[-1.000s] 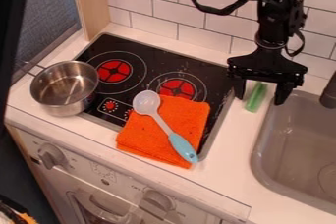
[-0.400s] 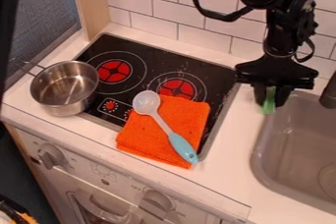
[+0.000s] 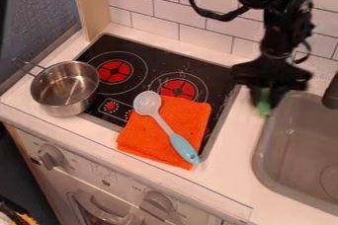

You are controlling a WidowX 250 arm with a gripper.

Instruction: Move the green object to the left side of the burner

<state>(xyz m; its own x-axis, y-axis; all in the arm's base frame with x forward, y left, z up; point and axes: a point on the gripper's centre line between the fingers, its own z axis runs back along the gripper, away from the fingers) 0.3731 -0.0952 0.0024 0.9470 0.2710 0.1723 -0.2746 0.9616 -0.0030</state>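
Just right of the stove (image 3: 198,71), by the sink (image 3: 256,155), the gripper (image 3: 265,103) hangs pointing down with its fingers closed in on both sides of the green object (image 3: 264,107), pinching it, as far as the blur there lets me judge. Held upright near its top, with its lower end poking out below the fingers, it would suit a lift and a carry across to the left, which looks like the next step. That route should go high, since the folded cloth (image 3: 151,135) lies over the stove's front right part with the spoon (image 3: 182,147) slantwise on top, and a low swing might drag either one. The pot (image 3: 63,95) overlaps the stove's left edge, so the drop spot would need choosing with care around it. The pot is round, shiny metal with a thin wire-like handle; the cloth is nubbly orange fabric, soft enough to cradle the spoon's pale bowl and smooth blue grip. The stove's top is flat, glossy black with red round burners, and the green object looks slim and smooth.
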